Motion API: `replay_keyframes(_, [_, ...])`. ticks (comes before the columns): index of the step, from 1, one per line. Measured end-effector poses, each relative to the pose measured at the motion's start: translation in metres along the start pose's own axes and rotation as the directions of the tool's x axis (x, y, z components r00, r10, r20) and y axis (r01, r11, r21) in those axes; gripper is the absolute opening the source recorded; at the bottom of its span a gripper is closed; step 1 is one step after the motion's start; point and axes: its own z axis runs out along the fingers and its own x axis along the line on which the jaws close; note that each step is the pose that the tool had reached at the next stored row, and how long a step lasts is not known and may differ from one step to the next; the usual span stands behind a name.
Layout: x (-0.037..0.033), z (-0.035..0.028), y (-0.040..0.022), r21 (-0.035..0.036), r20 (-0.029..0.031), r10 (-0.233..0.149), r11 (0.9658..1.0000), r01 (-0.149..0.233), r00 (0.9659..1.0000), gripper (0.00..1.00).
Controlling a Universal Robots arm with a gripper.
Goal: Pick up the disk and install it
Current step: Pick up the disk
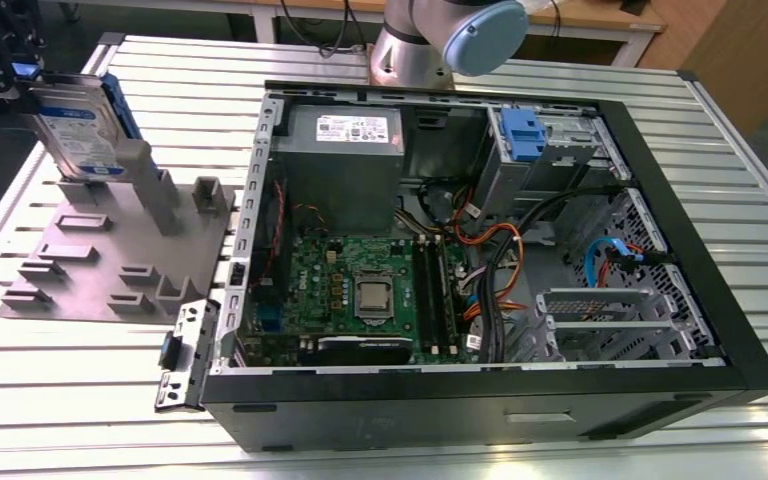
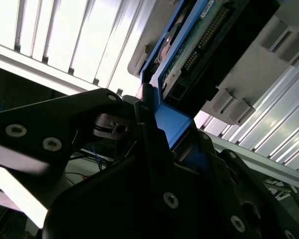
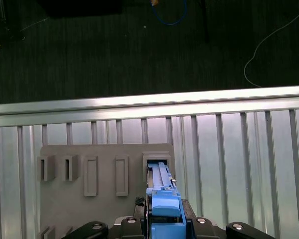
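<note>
The disk (image 1: 84, 135) stands on edge in a slot of the grey fixture plate (image 1: 104, 260) at the exterior view's left, its white-and-blue label facing the camera. My gripper (image 1: 53, 90) sits at the disk's upper end with its black fingers on either side. In the second wrist view the fingers (image 2: 145, 124) press against the disk's blue rail, and the disk's (image 2: 199, 45) circuit-board side runs away from them. In the first wrist view the blue rail of the disk (image 3: 162, 191) lies between the jaws of the gripper (image 3: 164, 221), its far end down in the fixture's (image 3: 65, 199) slot.
An open black computer case (image 1: 704, 330) lies on the slatted aluminium table (image 1: 51, 400), to the exterior view's right of the fixture. Inside it are a grey power-supply box (image 1: 344, 150), a motherboard (image 1: 357, 290), cables and a silver drive cage with a blue latch (image 1: 524, 135). The arm's base (image 1: 424, 50) stands behind the case.
</note>
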Motion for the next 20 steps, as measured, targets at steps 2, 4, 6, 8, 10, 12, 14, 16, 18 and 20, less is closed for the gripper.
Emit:
replay_keyframes(2, [0.0,-0.0018,0.0,0.0,0.0,0.0,1.0,0.0,1.0,0.36])
replay_keyframes(4, [0.0,-0.0022,0.0,0.0,0.0,0.0,1.0,0.0,1.0,0.36])
replay_keyframes(6, [0.0,-0.003,0.0001,0.0001,0.0,0.0,1.0,0.0,1.0,0.36])
replay_keyframes(8, [0.0,-0.0033,0.0001,0.0001,0.0,0.0,1.0,0.0,1.0,0.36])
replay_keyframes(10, [-0.0001,-0.0037,0.0001,0.0,0.0,0.0,1.0,0.0,1.0,0.36])
replay_keyframes(12, [-0.0001,-0.0042,0.0001,0.0,0.0,0.0,1.0,0.0,1.0,0.36])
replay_keyframes(14, [-0.0001,-0.0042,0.0001,0.0001,0.0,0.0,1.0,0.0,1.0,0.36])
replay_keyframes(16, [0.0,-0.0048,0.0001,-0.0003,-0.0001,0.0,1.0,0.0,1.0,0.36])
replay_keyframes(18, [-0.0001,-0.0054,0.0001,0.0,0.0,0.0,1.0,0.0,1.0,0.36])
replay_keyframes(20, [-0.0001,-0.0061,0.0001,-0.0001,-0.0001,0.0,1.0,0.0,1.0,0.36])
